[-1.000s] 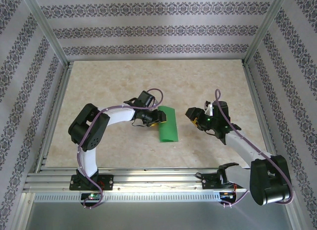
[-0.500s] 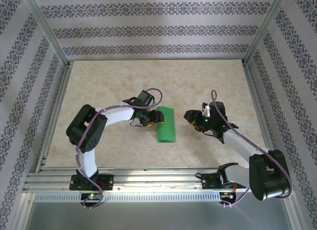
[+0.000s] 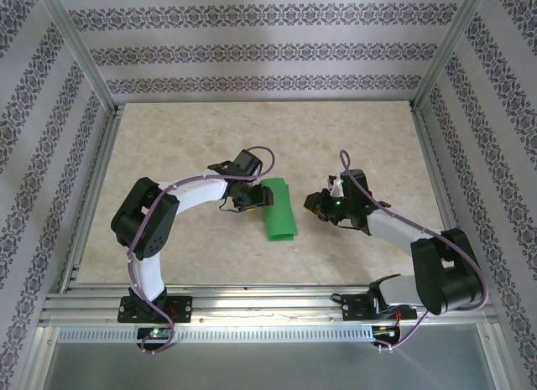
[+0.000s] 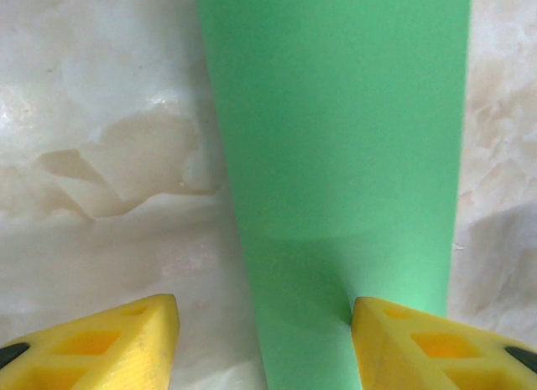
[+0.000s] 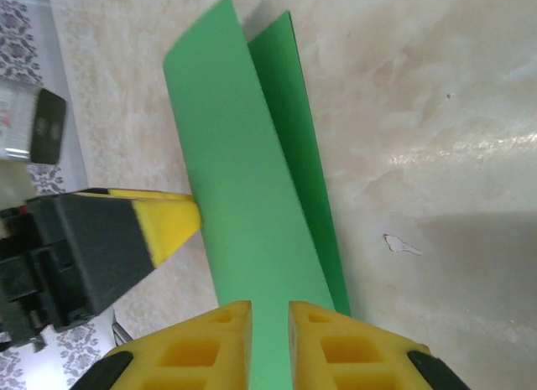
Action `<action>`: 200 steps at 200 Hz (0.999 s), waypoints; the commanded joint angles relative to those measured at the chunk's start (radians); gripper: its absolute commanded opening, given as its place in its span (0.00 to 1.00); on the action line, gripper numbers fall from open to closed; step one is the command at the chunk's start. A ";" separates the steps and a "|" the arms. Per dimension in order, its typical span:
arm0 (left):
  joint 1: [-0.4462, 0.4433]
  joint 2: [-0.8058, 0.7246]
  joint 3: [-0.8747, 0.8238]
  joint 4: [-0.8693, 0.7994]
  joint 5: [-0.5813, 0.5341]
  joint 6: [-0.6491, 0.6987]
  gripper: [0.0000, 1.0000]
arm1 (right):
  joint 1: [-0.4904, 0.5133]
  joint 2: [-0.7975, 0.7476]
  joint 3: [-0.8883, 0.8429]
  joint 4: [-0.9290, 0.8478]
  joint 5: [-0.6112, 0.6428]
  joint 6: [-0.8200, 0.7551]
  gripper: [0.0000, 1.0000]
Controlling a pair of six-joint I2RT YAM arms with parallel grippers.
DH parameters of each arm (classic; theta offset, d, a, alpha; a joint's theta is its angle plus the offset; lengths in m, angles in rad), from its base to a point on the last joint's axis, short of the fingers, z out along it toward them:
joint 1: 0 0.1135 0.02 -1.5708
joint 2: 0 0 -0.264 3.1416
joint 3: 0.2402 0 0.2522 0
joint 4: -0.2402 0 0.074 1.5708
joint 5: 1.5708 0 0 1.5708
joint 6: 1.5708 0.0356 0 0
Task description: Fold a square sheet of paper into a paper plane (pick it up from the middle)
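The green sheet of paper (image 3: 278, 210) lies folded in half as a long strip on the table's middle, its upper flap lifted off the lower one (image 5: 243, 197). My left gripper (image 3: 257, 195) is open at the strip's left edge; in the left wrist view the paper (image 4: 336, 155) runs between its yellow fingers (image 4: 109, 344) and touches the right one. My right gripper (image 3: 311, 205) sits just right of the strip, low over the table. Its fingers (image 5: 210, 348) are nearly together with a narrow slit, and the paper shows folded beyond them, its two flaps apart. One left finger (image 5: 168, 226) appears there too.
The beige marbled tabletop (image 3: 185, 147) is fenced by an aluminium frame (image 3: 252, 296) and patterned walls. A small white fleck (image 5: 401, 244) lies on the table right of the paper.
My right gripper has moved left, closing in on the strip's right edge. The left gripper and the paper have shifted slightly left and the strip has turned a little.
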 commanded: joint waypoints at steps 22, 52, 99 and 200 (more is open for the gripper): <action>0.005 0.031 0.046 -0.080 0.029 0.075 0.57 | 0.052 0.088 0.066 0.007 -0.028 -0.035 0.18; 0.004 0.058 0.082 -0.141 0.025 0.111 0.57 | 0.072 0.124 0.085 0.007 -0.015 -0.028 0.18; 0.003 0.081 0.101 -0.176 0.002 0.118 0.57 | 0.085 0.155 0.118 -0.020 -0.029 -0.065 0.18; 0.002 0.089 0.084 -0.128 -0.013 0.043 0.57 | 0.128 0.305 0.157 0.026 -0.070 -0.056 0.14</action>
